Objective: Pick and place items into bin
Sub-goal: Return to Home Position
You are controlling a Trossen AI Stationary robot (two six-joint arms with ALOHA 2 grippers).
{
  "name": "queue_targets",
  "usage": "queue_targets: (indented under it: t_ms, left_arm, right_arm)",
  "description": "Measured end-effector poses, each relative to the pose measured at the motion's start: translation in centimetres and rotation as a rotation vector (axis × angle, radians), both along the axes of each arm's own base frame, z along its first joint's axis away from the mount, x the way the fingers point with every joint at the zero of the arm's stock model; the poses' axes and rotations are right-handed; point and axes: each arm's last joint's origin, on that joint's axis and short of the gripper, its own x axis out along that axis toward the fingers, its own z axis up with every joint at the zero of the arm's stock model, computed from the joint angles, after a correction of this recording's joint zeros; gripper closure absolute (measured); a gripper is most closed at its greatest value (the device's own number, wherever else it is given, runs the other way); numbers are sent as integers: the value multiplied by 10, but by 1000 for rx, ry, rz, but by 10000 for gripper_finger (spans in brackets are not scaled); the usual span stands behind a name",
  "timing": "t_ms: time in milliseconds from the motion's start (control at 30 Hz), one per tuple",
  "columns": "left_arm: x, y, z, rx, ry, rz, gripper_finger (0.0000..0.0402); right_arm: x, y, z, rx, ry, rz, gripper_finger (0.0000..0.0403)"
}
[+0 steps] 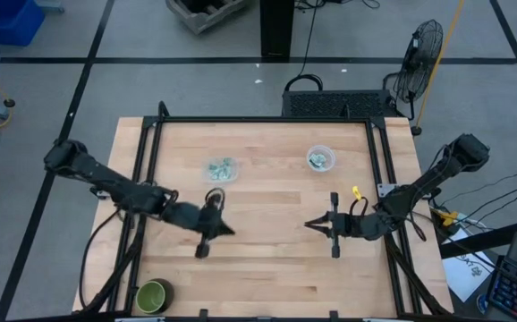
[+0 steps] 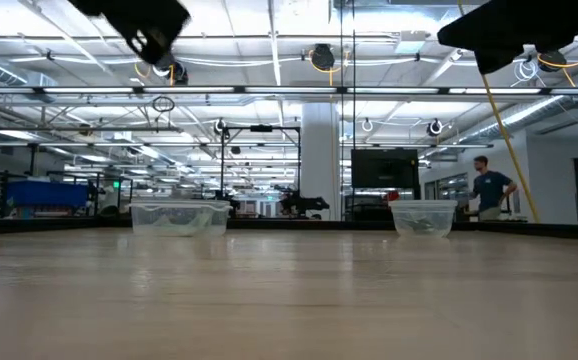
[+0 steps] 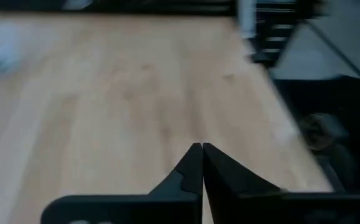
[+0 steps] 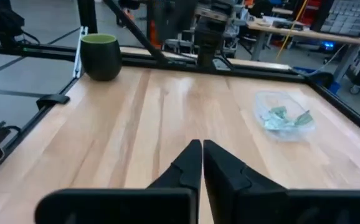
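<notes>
Pale green-and-white packets lie in two small clear containers on the far half of the table: the left container [image 1: 221,168] [image 2: 179,217] [image 4: 283,118] and the right container [image 1: 320,158] [image 2: 424,217]. My left gripper [image 1: 230,231] [image 3: 202,150] hovers near the table's middle, pointing right, shut and empty. My right gripper [image 1: 309,224] [image 4: 202,147] faces it from the right, pointing left, also shut and empty. Both stand nearer than the containers. No loose packet shows on the wood.
A dark green round cup [image 1: 153,295] [image 4: 101,56] stands at the table's near left corner. A black frame [image 1: 258,120] runs along the table's edges. Bare wood lies between the two grippers. A person [image 2: 489,188] stands far off in the room behind.
</notes>
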Motion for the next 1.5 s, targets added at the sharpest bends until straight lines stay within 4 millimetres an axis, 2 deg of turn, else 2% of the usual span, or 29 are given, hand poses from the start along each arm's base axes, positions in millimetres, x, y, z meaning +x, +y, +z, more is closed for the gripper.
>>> queue_targets:
  t_ms: [100,200,333,533,667,800,933,1067,1200,1367,1500]
  left_arm:
    - [-4,-13,3,29,-49,-91,383]
    - [-3,-14,6,23,-73,-117,384]
    - [0,-11,12,-57,-180,-261,396]
    - [-11,-2,-14,-117,-299,-327,380]
    - [-27,5,-43,-170,-346,-301,391]
    - [-48,13,-56,-212,-435,-304,394]
    - [-71,28,-68,-226,-472,-280,379]
    - [-96,44,-79,-246,-543,-240,384]
    - [-106,50,-75,-240,-589,-248,397]
    - [-113,55,-71,-192,-626,-278,378]
    - [-117,62,-68,-198,-627,-289,379]
  right_arm:
    - [-3,0,4,3,-14,20,400]
    - [-10,-2,12,29,-14,114,401]
    - [-22,-9,23,111,-25,276,402]
    - [-46,-27,10,208,-131,401,402]
    - [-60,-37,-17,239,-200,419,403]
    - [-71,-45,-29,265,-249,420,403]
    - [-77,-52,-22,260,-327,435,403]
    - [-83,-62,-21,238,-327,402,403]
    - [-90,-71,-23,229,-313,370,403]
    - [-99,-81,-21,207,-371,345,403]
    - [-97,-83,-30,179,-271,327,403]
